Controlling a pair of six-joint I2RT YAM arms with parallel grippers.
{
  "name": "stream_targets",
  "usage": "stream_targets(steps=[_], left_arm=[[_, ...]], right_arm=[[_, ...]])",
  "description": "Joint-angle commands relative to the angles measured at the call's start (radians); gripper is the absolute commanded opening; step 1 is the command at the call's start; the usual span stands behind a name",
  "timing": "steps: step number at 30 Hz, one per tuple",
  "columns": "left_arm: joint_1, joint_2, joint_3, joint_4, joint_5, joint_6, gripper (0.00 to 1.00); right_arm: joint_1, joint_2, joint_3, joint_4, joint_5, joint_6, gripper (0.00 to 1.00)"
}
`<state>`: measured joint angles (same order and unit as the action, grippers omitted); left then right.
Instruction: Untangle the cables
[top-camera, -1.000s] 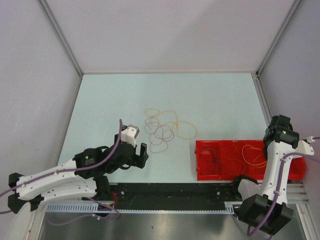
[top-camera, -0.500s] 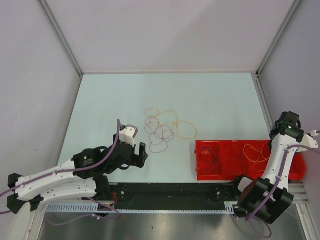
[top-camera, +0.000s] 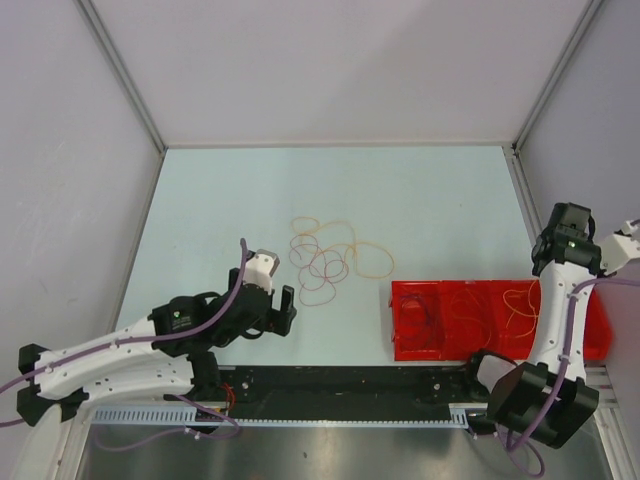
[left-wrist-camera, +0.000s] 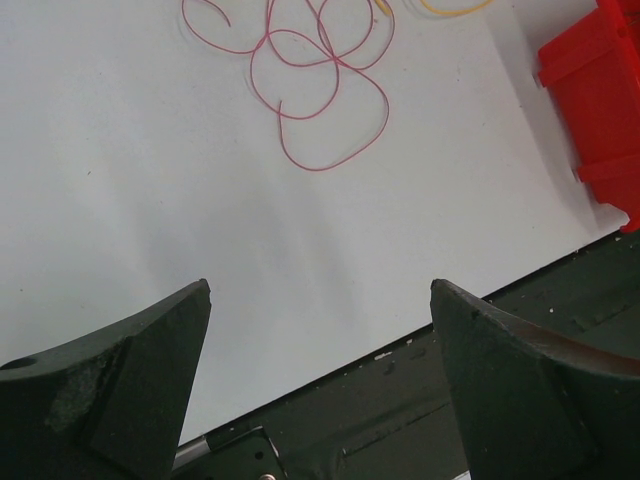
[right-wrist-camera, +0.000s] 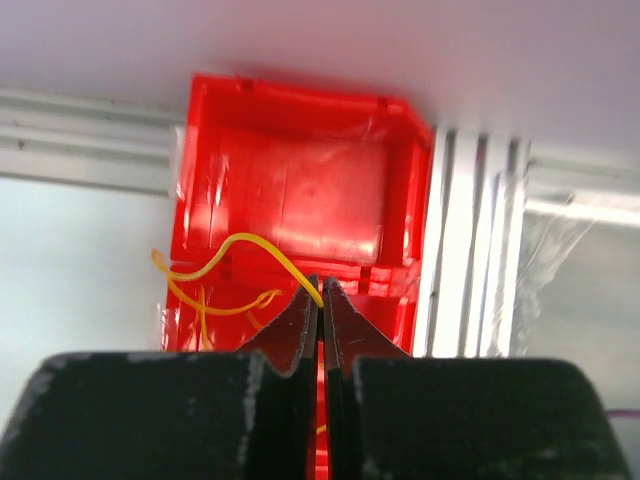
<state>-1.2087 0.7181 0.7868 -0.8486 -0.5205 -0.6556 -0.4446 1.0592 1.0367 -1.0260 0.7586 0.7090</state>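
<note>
- The left claw (top-camera: 283, 305) hangs low over the worktop (top-camera: 400, 200) near its front edge. Its two fingers (left-wrist-camera: 110, 390) are spread wide with nothing between them.
- Just beyond that claw lies the tangle (top-camera: 325, 262), near the middle of the worktop. It is made of thin loops in red, orange and yellow that overlap one another.
- In the left wrist view, the red loops (left-wrist-camera: 320, 100) of the tangle cross each other flat on the worktop, apart from both fingers. A yellow arc shows at the top edge.
- A red tray (top-camera: 400, 345) sits at the front right of the worktop, to the right of the tangle and apart from it. It is divided into compartments.
- A dark cable (top-camera: 425, 315) lies curled in the tray's left compartment.
- The right arm (top-camera: 555, 300) stands over the right part of the tray. In the top view its claw is hidden under the wrist.
- In the right wrist view, the right claw (right-wrist-camera: 321, 300) is pressed together, pinching the yellow cable (right-wrist-camera: 250, 248) at its very tips, above the tray.
- From the pinch the yellow cable arcs up and to the left. It then curls down toward the tray's left side, where more yellow strands show.
- Whether the cable's far end rests on the tray floor cannot be told.
</note>
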Motion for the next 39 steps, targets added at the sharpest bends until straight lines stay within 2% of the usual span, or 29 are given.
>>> stream_targets(steps=[1, 10, 21, 33, 35, 36, 39], left_arm=[[-0.008, 0.012, 0.009, 0.008, -0.013, -0.012, 0.96], [-0.008, 0.02, 0.012, 0.002, -0.019, -0.015, 0.96], [-0.018, -0.006, 0.012, -0.007, -0.029, -0.029, 0.95], [-0.032, -0.011, 0.012, -0.01, -0.033, -0.032, 0.95], [-0.034, -0.011, 0.012, -0.01, -0.036, -0.032, 0.95], [-0.034, -0.009, 0.012, -0.01, -0.036, -0.032, 0.96], [-0.034, -0.012, 0.014, -0.014, -0.038, -0.033, 0.96]], right_arm=[[0.085, -0.022, 0.092, 0.027, 0.275, -0.034, 0.0], [0.135, -0.039, 0.065, 0.104, 0.263, -0.143, 0.0], [0.299, -0.034, -0.073, 0.033, 0.308, 0.012, 0.0], [0.299, -0.018, -0.075, 0.004, 0.309, 0.084, 0.0], [0.282, -0.028, -0.076, -0.02, 0.265, 0.122, 0.05], [0.265, -0.045, -0.076, -0.035, 0.224, 0.129, 0.18], [0.276, -0.108, -0.076, -0.029, 0.185, 0.116, 0.34]])
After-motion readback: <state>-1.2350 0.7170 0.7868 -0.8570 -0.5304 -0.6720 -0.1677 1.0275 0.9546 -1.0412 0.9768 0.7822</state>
